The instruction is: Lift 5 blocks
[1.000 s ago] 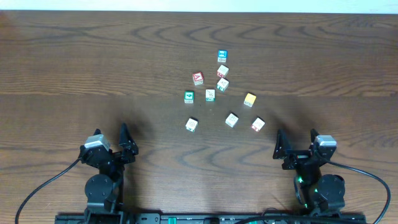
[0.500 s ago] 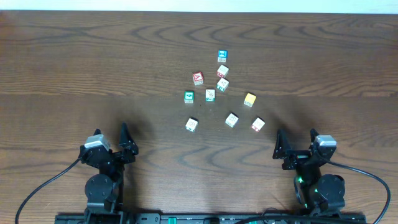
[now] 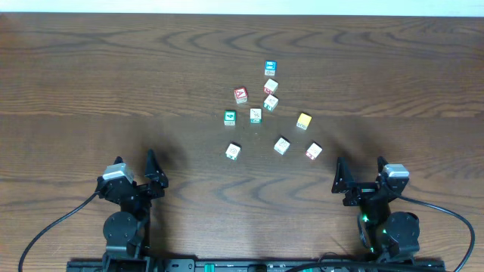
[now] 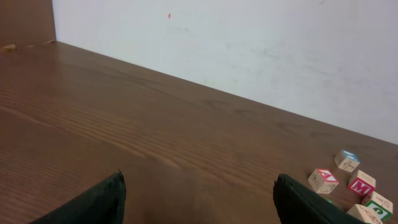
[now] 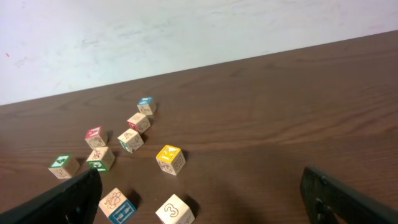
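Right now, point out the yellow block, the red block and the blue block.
yellow block [image 3: 304, 121]: overhead view, on its yellow top face.
red block [image 3: 240, 94]: overhead view, on its red top face.
blue block [image 3: 270, 69]: overhead view, on its blue top face.

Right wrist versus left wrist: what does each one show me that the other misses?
Only the right wrist view shows the yellow block, the cream block numbered 3 and the right gripper, open with nothing between its fingers. Only the left wrist view shows the left gripper, also open and empty, and the block with a pink M facing the camera. Both show the blue-topped cube, the red-topped cube, the wooden table and the white wall behind.
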`<state>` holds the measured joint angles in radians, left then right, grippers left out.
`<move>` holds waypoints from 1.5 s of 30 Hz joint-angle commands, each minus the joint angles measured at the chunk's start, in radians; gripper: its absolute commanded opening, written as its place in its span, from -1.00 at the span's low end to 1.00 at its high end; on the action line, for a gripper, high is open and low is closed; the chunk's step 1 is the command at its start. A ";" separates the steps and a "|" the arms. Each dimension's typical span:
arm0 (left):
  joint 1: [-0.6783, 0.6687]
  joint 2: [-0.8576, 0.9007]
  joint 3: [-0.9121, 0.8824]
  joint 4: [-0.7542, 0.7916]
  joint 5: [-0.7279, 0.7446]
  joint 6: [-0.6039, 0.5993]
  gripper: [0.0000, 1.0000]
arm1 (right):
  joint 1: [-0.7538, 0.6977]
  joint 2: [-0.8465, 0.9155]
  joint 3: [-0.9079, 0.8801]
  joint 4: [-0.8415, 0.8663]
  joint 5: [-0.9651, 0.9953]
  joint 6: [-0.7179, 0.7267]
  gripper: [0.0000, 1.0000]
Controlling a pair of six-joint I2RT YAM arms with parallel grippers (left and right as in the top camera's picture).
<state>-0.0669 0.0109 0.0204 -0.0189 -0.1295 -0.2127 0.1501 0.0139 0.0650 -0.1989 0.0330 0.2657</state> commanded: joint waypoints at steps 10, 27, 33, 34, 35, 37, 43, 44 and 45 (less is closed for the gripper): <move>0.005 -0.004 -0.016 -0.044 -0.006 -0.002 0.53 | 0.008 0.001 -0.006 0.000 -0.001 -0.012 0.98; 0.005 -0.004 -0.016 -0.044 -0.006 -0.002 0.53 | 0.008 0.001 -0.006 0.004 0.069 -0.013 0.98; 0.005 -0.004 -0.016 -0.044 -0.006 -0.002 0.53 | 0.008 0.001 -0.005 0.001 0.002 -0.013 0.98; 0.005 -0.004 -0.016 -0.044 -0.006 -0.002 0.53 | 0.008 0.001 -0.005 0.002 -0.001 -0.013 0.99; 0.005 -0.004 -0.016 -0.044 -0.006 -0.002 0.53 | 0.008 0.001 -0.005 0.004 -0.001 -0.012 0.99; 0.005 -0.004 -0.016 -0.044 -0.006 -0.002 0.53 | 0.008 0.001 -0.005 0.008 -0.001 -0.012 0.98; 0.005 -0.004 -0.016 -0.044 -0.006 -0.002 0.53 | 0.008 0.001 0.013 -0.005 -0.149 -0.076 0.98; 0.005 -0.004 -0.016 -0.044 -0.006 -0.002 0.53 | 0.008 0.001 0.026 -0.008 -0.193 -0.113 0.99; 0.005 -0.004 -0.016 -0.044 -0.006 -0.002 0.53 | 0.008 0.001 0.042 -0.016 -0.204 -0.122 0.99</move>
<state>-0.0669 0.0109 0.0204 -0.0189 -0.1295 -0.2127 0.1501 0.0139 0.0662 -0.2062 -0.0425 0.2287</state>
